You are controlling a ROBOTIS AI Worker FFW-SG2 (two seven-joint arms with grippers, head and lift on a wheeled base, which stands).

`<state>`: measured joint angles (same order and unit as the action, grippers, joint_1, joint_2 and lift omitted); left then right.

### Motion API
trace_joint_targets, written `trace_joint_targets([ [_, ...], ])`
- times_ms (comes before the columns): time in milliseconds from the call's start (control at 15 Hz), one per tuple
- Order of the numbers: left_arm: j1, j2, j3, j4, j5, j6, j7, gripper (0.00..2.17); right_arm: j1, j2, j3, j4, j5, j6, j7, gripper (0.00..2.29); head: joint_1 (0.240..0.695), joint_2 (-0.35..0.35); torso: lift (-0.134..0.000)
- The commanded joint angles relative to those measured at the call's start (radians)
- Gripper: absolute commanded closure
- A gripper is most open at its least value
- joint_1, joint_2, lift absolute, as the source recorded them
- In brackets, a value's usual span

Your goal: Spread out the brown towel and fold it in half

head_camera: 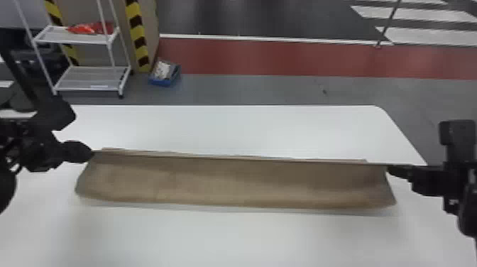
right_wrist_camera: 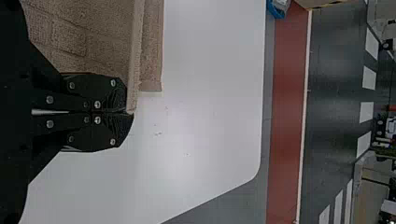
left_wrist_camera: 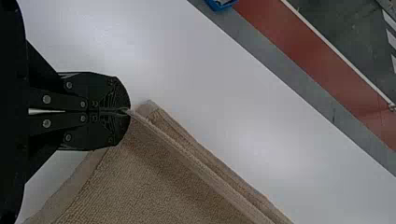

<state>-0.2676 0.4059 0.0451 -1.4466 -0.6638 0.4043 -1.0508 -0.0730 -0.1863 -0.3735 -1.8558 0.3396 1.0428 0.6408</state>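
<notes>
In the head view the brown towel [head_camera: 234,183] stretches wide across the white table, its upper edge held taut between both grippers, with a strip of towel showing just behind that edge. My left gripper [head_camera: 91,152] is at the towel's far left corner, and my right gripper [head_camera: 388,168] at its far right corner. The left wrist view has the left gripper [left_wrist_camera: 127,111] shut on a corner of the towel [left_wrist_camera: 159,172]. Seen from the right wrist, the right gripper [right_wrist_camera: 130,112] is shut on the opposite corner of the towel [right_wrist_camera: 88,37].
The white table [head_camera: 227,127] extends behind and in front of the towel, its rounded far right corner near the right arm. Beyond it on the floor are a white wire shelf [head_camera: 90,76] and a blue box [head_camera: 164,82].
</notes>
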Motion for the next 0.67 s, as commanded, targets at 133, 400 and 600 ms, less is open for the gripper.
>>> trace_joint_targets([
  [133,-0.007,0.004,-0.002,-0.003,0.0,0.0,-0.002,1.52,-0.039,0.008,0.028,0.001,0.027,0.003,0.0,1.33,0.695,-0.066,-0.128],
  [400,-0.013,0.004,-0.002,-0.006,0.0,0.0,-0.002,1.52,-0.053,0.013,0.044,0.015,0.044,0.003,0.0,1.33,0.695,-0.057,-0.128],
  [600,-0.016,0.002,-0.004,-0.003,-0.005,0.0,0.003,1.51,-0.073,0.011,0.047,0.043,0.053,0.003,0.0,1.33,0.695,-0.056,-0.128],
])
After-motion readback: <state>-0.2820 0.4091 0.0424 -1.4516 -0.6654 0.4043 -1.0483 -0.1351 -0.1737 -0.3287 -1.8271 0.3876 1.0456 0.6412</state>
